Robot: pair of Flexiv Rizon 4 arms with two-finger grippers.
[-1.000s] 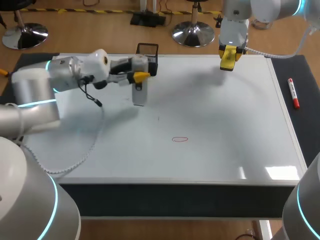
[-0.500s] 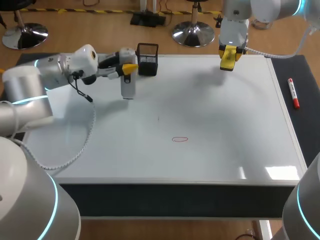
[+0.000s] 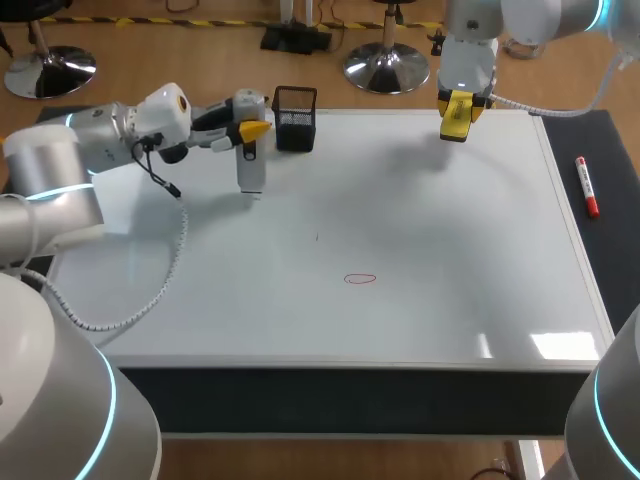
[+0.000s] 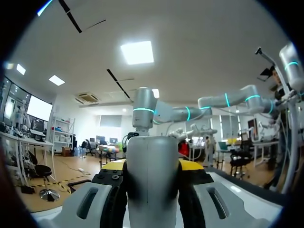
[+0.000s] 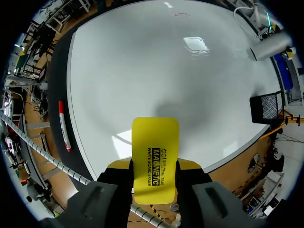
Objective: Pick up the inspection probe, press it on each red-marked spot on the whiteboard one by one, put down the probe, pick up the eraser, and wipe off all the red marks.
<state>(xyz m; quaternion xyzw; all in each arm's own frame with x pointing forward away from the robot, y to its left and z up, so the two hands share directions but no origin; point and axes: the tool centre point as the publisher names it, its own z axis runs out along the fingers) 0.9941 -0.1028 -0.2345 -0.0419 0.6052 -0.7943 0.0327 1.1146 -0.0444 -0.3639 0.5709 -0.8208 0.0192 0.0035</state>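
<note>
My left gripper (image 3: pixel 250 131) is shut on the inspection probe (image 3: pixel 250 167), a grey-white cylinder hanging tip-down over the whiteboard's (image 3: pixel 450 230) far left part, just left of a black mesh holder (image 3: pixel 295 118). In the left wrist view the probe (image 4: pixel 152 180) fills the gap between the fingers of the gripper (image 4: pixel 152 167). One red oval mark (image 3: pixel 360 279) lies near the board's middle front. My right gripper (image 3: pixel 457 112) hovers at the board's far edge, shut on the yellow eraser (image 3: pixel 456 118). The right wrist view shows the eraser (image 5: pixel 155 159) in that gripper (image 5: pixel 154 167) and the red mark (image 5: pixel 182 14) far ahead.
A red marker (image 3: pixel 586 187) lies on the dark strip right of the board, also visible as the marker (image 5: pixel 63 126) in the right wrist view. The mesh holder (image 5: pixel 267 108) stands at the board's far edge. A coiled cable hangs from my left arm over the board's left side.
My left arm has carried the probe leftward and toward the far edge, ending beside the mesh holder. The right arm and eraser have stayed still.
</note>
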